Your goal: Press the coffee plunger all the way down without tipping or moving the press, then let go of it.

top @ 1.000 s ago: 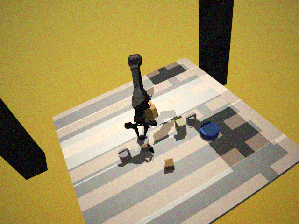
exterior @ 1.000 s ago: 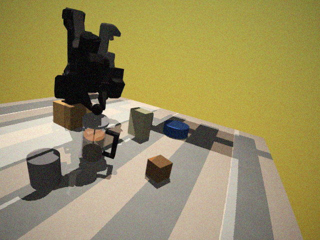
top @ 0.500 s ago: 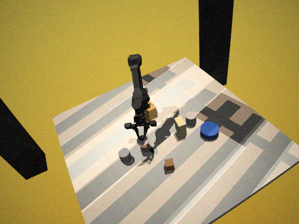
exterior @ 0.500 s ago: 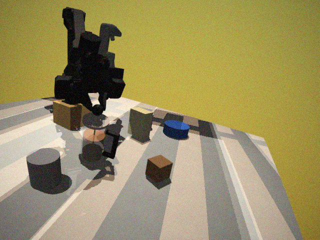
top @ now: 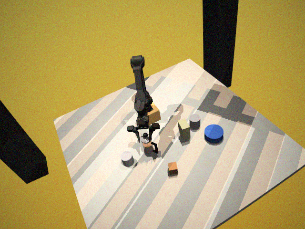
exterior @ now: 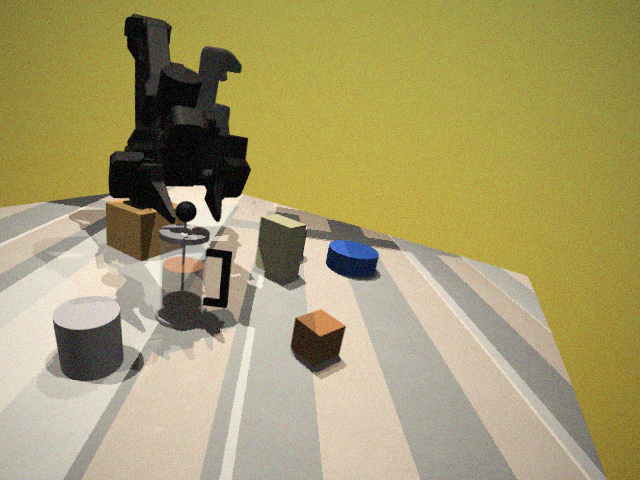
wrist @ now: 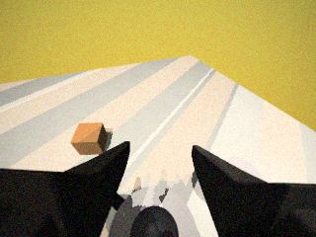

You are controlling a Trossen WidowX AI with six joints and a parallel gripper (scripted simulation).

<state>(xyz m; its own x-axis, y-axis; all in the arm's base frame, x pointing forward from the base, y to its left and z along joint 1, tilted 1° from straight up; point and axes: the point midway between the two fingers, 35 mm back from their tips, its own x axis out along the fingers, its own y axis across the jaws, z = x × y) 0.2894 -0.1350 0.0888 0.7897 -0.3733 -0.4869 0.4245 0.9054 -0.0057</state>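
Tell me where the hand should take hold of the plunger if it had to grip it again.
At the round black knob topping the thin rod, coming straight down from above. The open hand already straddles it, one finger on each side, and the knob stands free above the lid, away from the side handle.

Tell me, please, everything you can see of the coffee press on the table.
The coffee press stands upright on the striped table, between the grey cylinder and the olive block. Its body looks like clear glass, with an orange-brown disc under the lid and something dark low down. It has a black handle, a grey lid, a thin rod and a black ball knob. The open claw flanks the knob without touching.
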